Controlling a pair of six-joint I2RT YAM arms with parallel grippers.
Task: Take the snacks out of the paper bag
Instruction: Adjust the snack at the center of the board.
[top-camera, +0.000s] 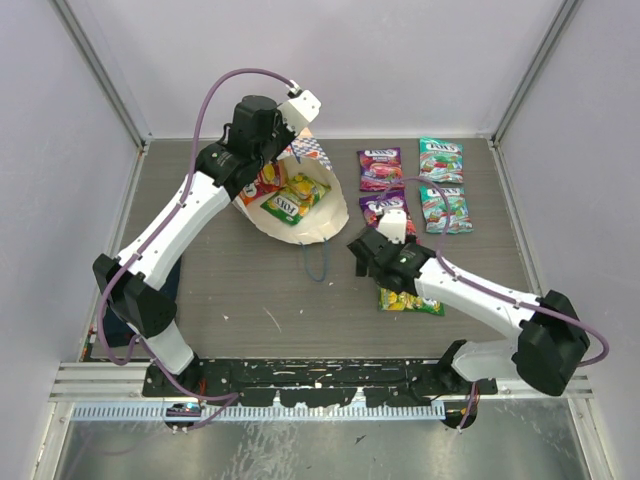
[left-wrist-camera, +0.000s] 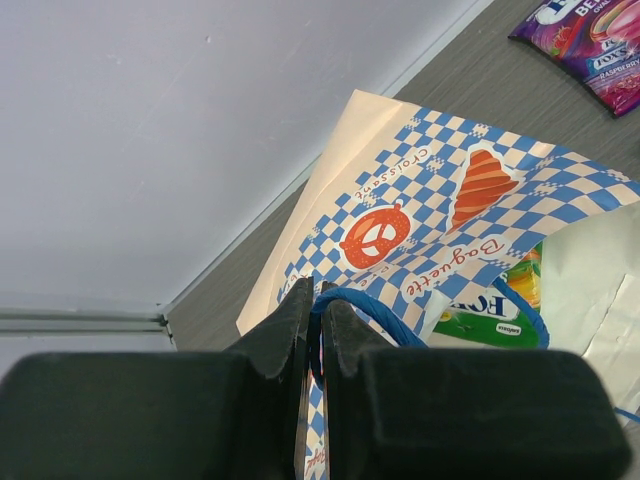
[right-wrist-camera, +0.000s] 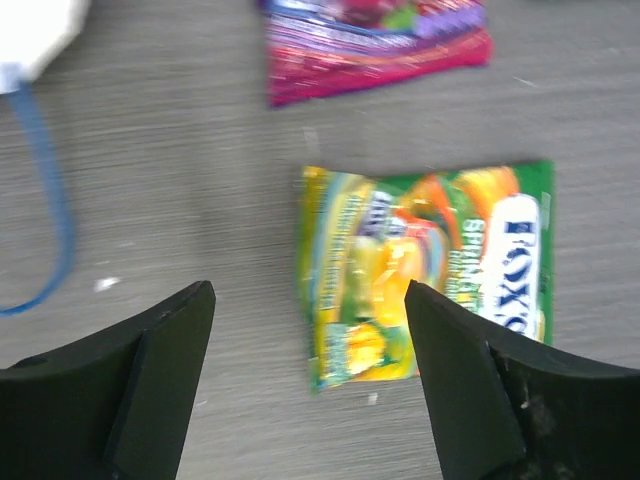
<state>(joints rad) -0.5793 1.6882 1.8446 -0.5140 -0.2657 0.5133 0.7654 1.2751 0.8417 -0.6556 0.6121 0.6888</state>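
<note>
Left gripper (left-wrist-camera: 312, 300) is pinching the paper bag's cord handle; right gripper (right-wrist-camera: 308, 298) is hanging spread wide over a loose packet.
Left jaws are pressing together on the checkered paper bag's blue cord handle (left-wrist-camera: 365, 305), mouth gaping toward the arms. Inside are lying a bagged yellow-green packet (top-camera: 290, 200) and an orange-red packet (top-camera: 262, 185). Below the right jaws, a loose yellow-green packet (right-wrist-camera: 420, 270) is lying flat on the grey table (top-camera: 250, 290); beyond it, 2 purple packets (top-camera: 380, 168) and 2 teal packets (top-camera: 440, 158) are lying side by side.
</note>
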